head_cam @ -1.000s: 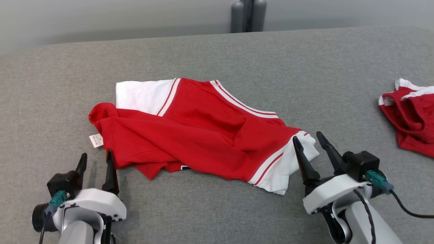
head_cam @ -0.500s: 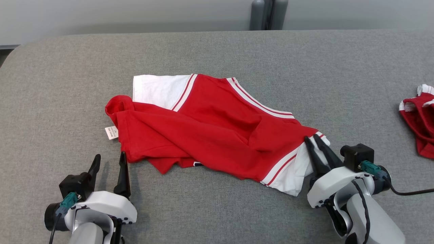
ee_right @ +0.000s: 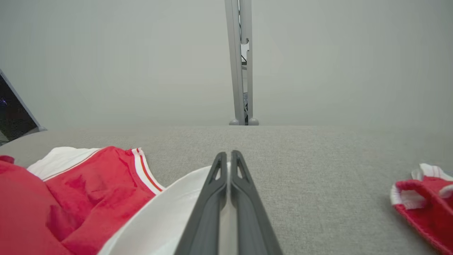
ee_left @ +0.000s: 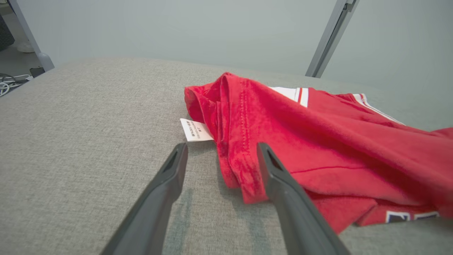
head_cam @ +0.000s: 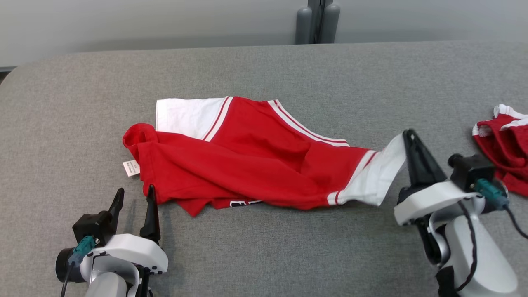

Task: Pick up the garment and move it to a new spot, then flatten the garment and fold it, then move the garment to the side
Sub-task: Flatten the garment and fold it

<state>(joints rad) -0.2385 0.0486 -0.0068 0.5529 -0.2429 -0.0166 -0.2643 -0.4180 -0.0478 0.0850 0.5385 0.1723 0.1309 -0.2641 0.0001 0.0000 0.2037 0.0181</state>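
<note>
**user1:** so where's the garment (head_cam: pixel 247 165) sitting, and how much room is around it?

**user2:** going left to right: the counter (head_cam: pixel 264 70) has a rounded corner at the far left, then a wide bare grey stretch. the left gripper (head_cam: pixel 136 189) is low at the near left with its fingers apart and nothing in them. from its wrist cam the garment's near-left red corner lies between the fingers. can't tell if they touch it.

**user1:** and the garment itself?

**user2:** it's mid-counter, crumpled, red with white striped ends. one small white label (head_cam: pixel 131 168) pokes out on its left side. there's bare counter in front of it and behind it, up to the far edge where one grey post (head_cam: pixel 315 22) stands.

**user1:** what about the right side?

**user2:** the right gripper (head_cam: pixel 409 133) has its fingers together, clamped on the garment's white end (head_cam: pixel 379 177). that end stretches up off the counter to the fingertips. past that there's a gap of bare grey, then a second garment (head_cam: pixel 503 148), also red and white, bunched at the right edge and well apart from the first.

**user1:** what's the count?

**user2:** two garments, two grippers, one label, one post.
</note>
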